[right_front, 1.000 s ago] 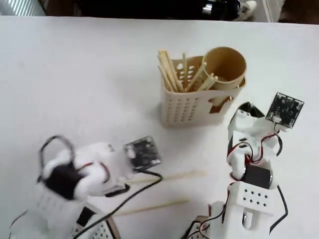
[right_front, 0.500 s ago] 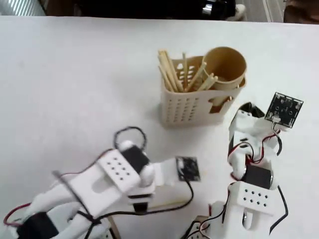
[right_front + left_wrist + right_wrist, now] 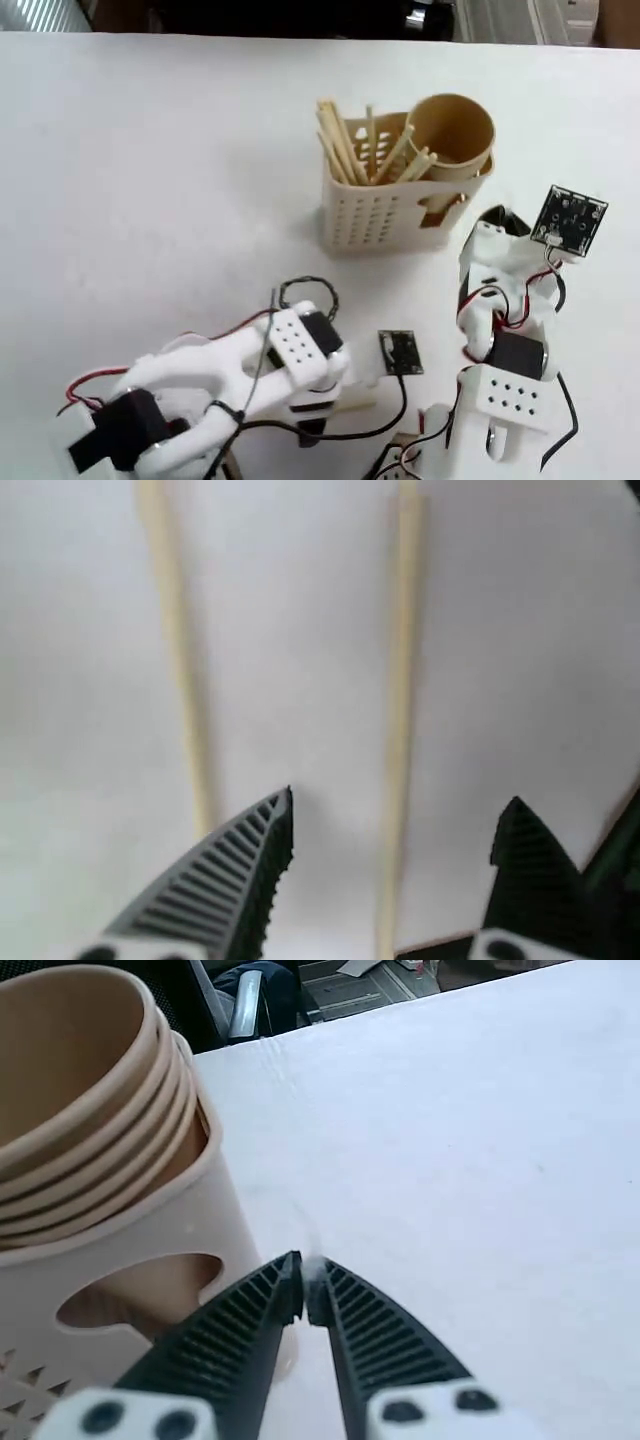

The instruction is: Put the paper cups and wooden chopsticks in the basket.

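Hovering with the black-fingered left gripper [image 3: 400, 800] spread wide astride one pale wooden chopstick [image 3: 402, 660], flat on the white table [image 3: 290, 630], well apart from the cream perforated plastic basket [image 3: 370, 225]. Risking, on closing off-centre, rolling it away or nudging the second pale wooden chopstick [image 3: 170, 660] just beside.

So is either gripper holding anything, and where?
Nothing is held. The left gripper is open, straddling one loose chopstick on the table; the right gripper is shut, empty, beside the basket.

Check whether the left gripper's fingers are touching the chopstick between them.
Apart. Left wrist view: the chopstick runs midway through the open left gripper, with table showing on each side.
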Controlling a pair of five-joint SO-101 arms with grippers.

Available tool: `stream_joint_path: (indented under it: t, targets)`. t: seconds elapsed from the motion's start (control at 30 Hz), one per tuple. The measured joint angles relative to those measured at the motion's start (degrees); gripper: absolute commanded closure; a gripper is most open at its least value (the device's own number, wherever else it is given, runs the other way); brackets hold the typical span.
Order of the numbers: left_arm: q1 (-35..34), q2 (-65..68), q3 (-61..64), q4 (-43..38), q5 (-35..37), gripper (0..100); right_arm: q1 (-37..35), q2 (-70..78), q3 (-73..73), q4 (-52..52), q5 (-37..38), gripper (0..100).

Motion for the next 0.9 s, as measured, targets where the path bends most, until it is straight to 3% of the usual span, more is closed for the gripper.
stream_joint_path:
  t: [0.17, 0.53, 0.7, 0.9]
  targets:
    - [0.00, 0.09, 0.00, -1.93, 0.53, 99, 0.00, 0.00, 0.00, -0.09, 0.00, 98.1]
    - [0.09, 0.09, 0.88, -5.01, 0.62, 98, 0.00, 0.00, 0.00, -0.44, 0.00, 98.1]
    - [0.09, 0.09, 0.79, -5.10, -7.30, 97, 0.00, 0.00, 0.00, -0.44, 0.62, 98.1]
    - [0.09, 0.09, -1.49, -2.90, -14.95, 82, 0.00, 0.00, 0.00, -0.44, 2.20, 98.1]
